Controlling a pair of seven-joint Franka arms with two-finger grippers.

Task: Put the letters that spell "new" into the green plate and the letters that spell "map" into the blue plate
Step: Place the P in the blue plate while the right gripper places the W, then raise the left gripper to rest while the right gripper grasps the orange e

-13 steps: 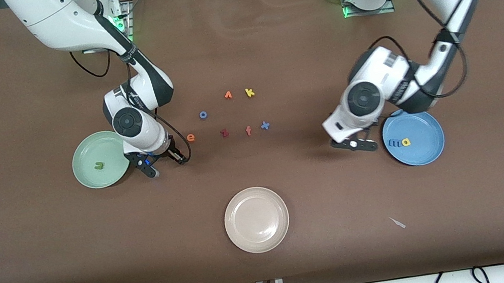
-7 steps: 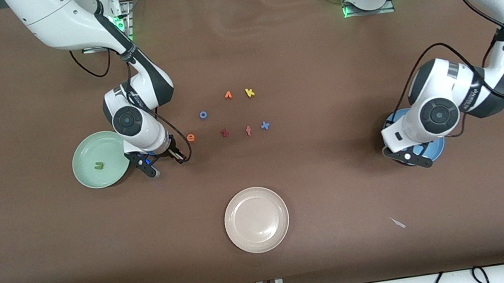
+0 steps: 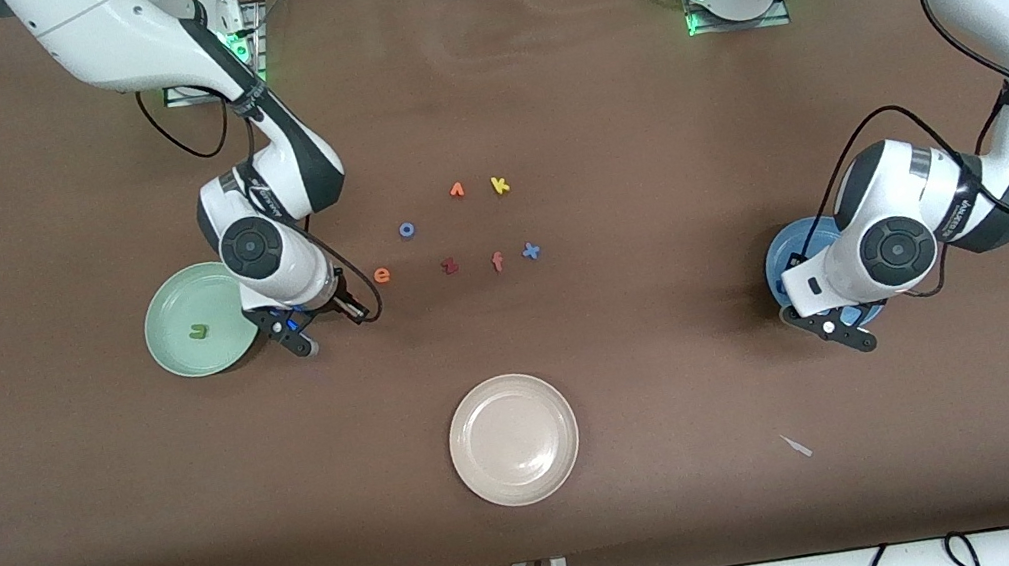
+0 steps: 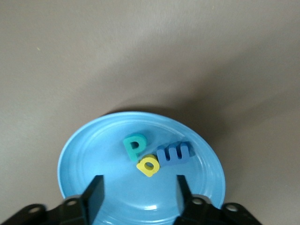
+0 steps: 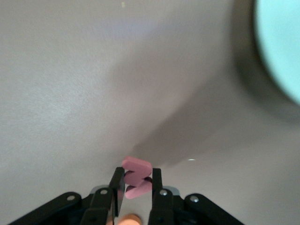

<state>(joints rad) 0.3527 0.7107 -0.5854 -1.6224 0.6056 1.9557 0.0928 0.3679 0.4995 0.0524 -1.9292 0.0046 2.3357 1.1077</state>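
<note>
My right gripper [image 3: 327, 323] sits beside the green plate [image 3: 199, 319], toward the table's middle, shut on the salmon-pink w [image 5: 137, 177]. The plate's pale rim [image 5: 281, 42] shows in the right wrist view. The olive-green n [image 3: 197, 331] lies in that plate. The orange e [image 3: 382, 274] lies on the table close to the right gripper. My left gripper [image 4: 138, 192] is open over the blue plate [image 4: 93, 154] and holds nothing. In that plate the teal p [image 4: 135, 146], yellow a [image 4: 148, 164] and blue m [image 4: 176, 153] lie touching one another.
Loose letters lie mid-table: a blue o [image 3: 406, 230], an orange wedge [image 3: 456, 190], a yellow k [image 3: 500, 185], a dark red letter [image 3: 449, 266], a salmon f [image 3: 497, 262], a blue x [image 3: 531, 250]. A beige plate [image 3: 514, 439] sits nearer the front camera, a white scrap [image 3: 797, 445] toward the left arm's end.
The left arm swung from beside the blue plate to over it and its gripper opened; the teal p now lies with the m and a. The right arm rose slightly.
</note>
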